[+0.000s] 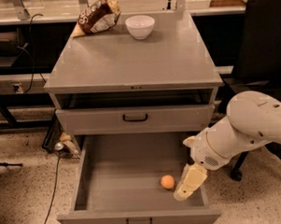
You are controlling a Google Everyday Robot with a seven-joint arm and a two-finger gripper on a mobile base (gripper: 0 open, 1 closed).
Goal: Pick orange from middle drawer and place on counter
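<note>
The orange [167, 182] lies on the grey floor of the open middle drawer [120, 178], toward its front right. My gripper [189, 182], cream-coloured and pointing down, hangs inside the drawer's right side, just right of the orange and close to it. The white arm reaches in from the right. The counter [133, 58] is the flat grey top of the cabinet above.
A chip bag [96, 15] and a white bowl [140, 26] stand at the back of the counter. A shut drawer front [135, 118] with a black handle sits above the open drawer. A black chair [263, 43] stands at the right. Small items [64, 143] lie on the floor at the left.
</note>
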